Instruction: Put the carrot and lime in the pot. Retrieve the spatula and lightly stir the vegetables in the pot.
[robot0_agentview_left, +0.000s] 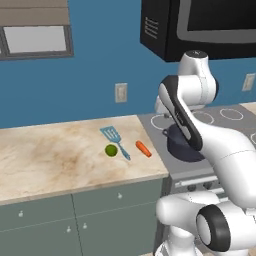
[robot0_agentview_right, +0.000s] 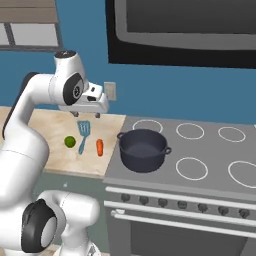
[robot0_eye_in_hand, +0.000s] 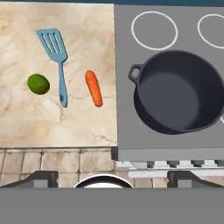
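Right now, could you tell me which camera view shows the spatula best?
The hand view: the spatula lies whole, seen from above, slots clear. The left base view and right base view show it small and slanted.

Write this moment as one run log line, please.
gripper open, above counter | carrot, lime, spatula on counter | pot empty

orange carrot (robot0_eye_in_hand: 93, 88), green lime (robot0_eye_in_hand: 38, 83), light blue spatula (robot0_eye_in_hand: 56, 57), dark grey-blue pot (robot0_eye_in_hand: 178, 91)

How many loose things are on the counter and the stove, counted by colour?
Orange: 1, the carrot
Green: 1, the lime
Light blue: 1, the spatula
Dark grey-blue: 1, the pot
Total: 4
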